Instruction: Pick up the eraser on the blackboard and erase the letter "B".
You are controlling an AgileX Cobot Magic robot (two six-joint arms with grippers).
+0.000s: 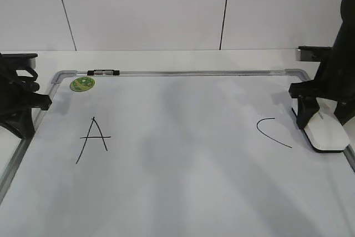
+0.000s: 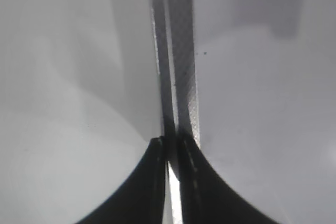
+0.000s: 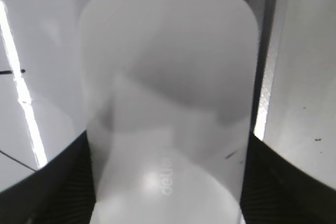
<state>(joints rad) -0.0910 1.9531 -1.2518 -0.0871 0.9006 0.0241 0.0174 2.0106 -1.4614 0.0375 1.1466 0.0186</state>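
Note:
The white eraser [image 1: 324,134] lies on the blackboard [image 1: 183,154], a white dry-erase board, at its right edge. My right gripper [image 1: 323,121] is shut on the eraser. In the right wrist view the eraser [image 3: 168,77] fills the space between the two black fingers [image 3: 168,145], which press on its sides. A black "A" [image 1: 93,140] is at the left and a black "C" curve [image 1: 269,129] at the right. No letter "B" shows between them. My left gripper [image 1: 41,102] is shut and empty over the board's left frame [image 2: 181,66].
A round green sticker [image 1: 82,84] sits at the board's far left corner. A small black clip [image 1: 103,72] is on the top frame. The board's right frame [image 3: 265,77] runs right beside the eraser. A white wall stands behind the table.

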